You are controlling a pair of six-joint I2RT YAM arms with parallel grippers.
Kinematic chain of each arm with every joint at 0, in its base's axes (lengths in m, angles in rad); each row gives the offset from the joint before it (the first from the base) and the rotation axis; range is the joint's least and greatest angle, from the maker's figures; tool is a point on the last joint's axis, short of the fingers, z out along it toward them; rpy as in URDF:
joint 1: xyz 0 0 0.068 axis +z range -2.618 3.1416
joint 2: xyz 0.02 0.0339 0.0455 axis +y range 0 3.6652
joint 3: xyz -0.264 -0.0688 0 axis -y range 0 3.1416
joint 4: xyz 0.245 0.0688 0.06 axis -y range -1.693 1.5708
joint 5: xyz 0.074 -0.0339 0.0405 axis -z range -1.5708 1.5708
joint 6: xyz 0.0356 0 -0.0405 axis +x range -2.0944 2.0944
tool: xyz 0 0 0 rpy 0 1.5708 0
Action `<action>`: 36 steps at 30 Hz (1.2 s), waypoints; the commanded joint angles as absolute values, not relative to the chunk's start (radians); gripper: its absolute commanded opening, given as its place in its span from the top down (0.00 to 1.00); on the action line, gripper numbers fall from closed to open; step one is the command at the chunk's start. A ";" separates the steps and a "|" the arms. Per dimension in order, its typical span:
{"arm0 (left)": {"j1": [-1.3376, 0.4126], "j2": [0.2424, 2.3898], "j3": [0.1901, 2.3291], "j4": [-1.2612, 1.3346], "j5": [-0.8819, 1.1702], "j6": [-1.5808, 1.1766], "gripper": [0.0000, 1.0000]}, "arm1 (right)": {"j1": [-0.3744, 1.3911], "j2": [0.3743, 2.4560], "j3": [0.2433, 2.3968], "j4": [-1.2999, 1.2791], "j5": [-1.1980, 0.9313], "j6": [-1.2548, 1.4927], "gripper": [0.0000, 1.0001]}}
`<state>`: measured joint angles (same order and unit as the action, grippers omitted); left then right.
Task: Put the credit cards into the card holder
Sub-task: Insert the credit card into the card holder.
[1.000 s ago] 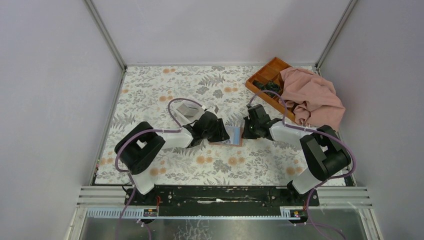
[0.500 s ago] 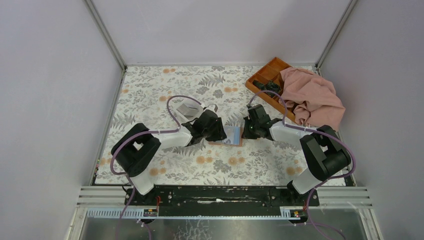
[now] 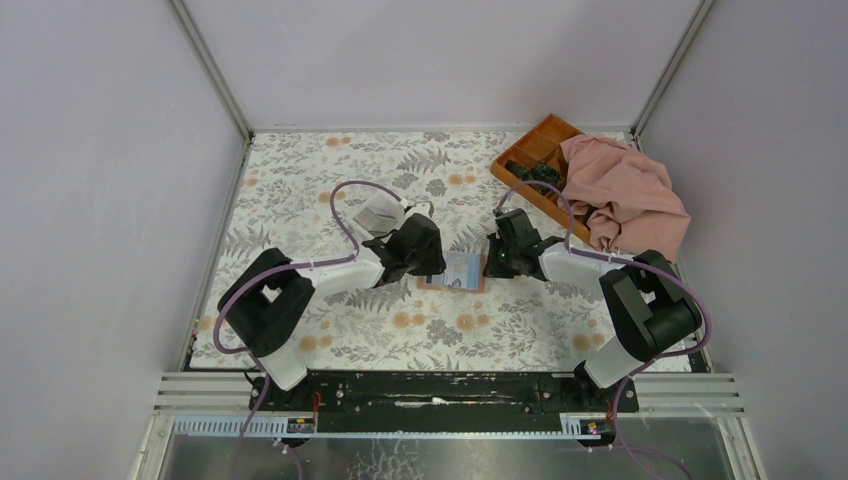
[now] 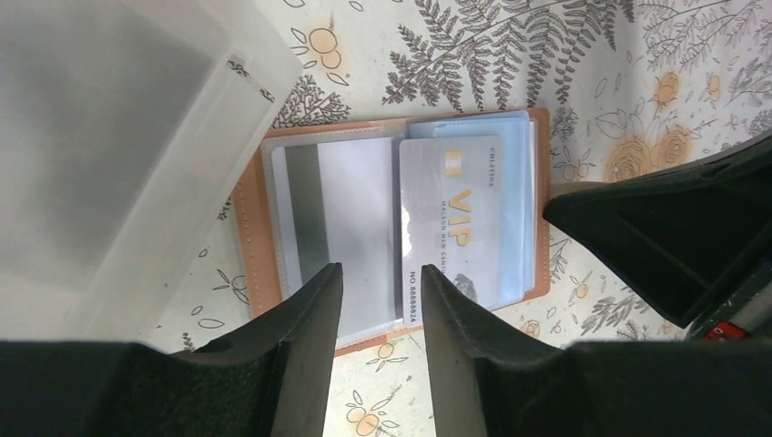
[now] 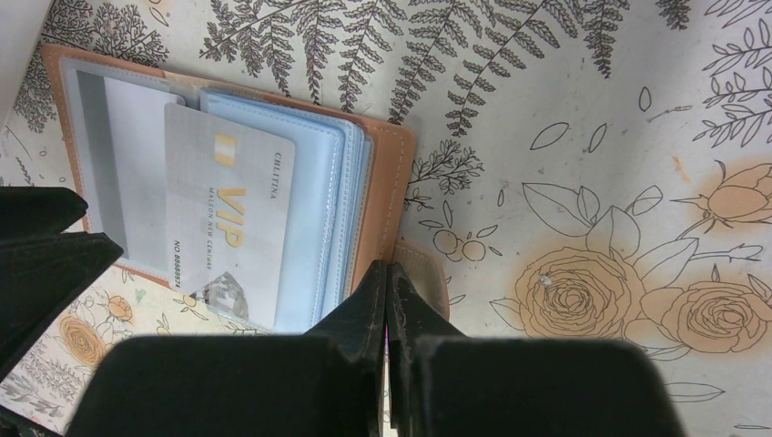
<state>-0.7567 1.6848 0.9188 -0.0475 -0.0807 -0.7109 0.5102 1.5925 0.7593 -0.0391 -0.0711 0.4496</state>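
The tan card holder [image 3: 456, 285] lies open on the table between both grippers. In the left wrist view its tan border [image 4: 250, 228] frames clear sleeves. A card with a dark stripe [image 4: 337, 218] sits in the left sleeve. A grey card with gold "VIP" lettering [image 4: 451, 218] lies loose over the light blue right half [image 4: 521, 182], its lower end near the holder's edge. My left gripper [image 4: 378, 282] is open and empty just above the holder's near edge. My right gripper [image 5: 387, 270] is shut, its tips pressed on the holder's right edge [image 5: 387, 173] beside the snap tab [image 5: 426, 273].
A white translucent box [image 4: 109, 137] stands behind and to the left of the holder, also in the top view [image 3: 380, 215]. An orange compartment tray [image 3: 535, 150] and a pink cloth [image 3: 625, 195] are at the back right. The floral table surface lies around the holder.
My left gripper has risen a little and shifted slightly left over the holder, so more of the holder and the card on it shows. The right gripper has stayed in place.
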 commanded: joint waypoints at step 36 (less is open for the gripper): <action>-0.789 1.819 1.036 -0.080 -0.093 -0.565 0.91 | 0.511 1.657 0.806 -0.101 -0.046 0.420 1.00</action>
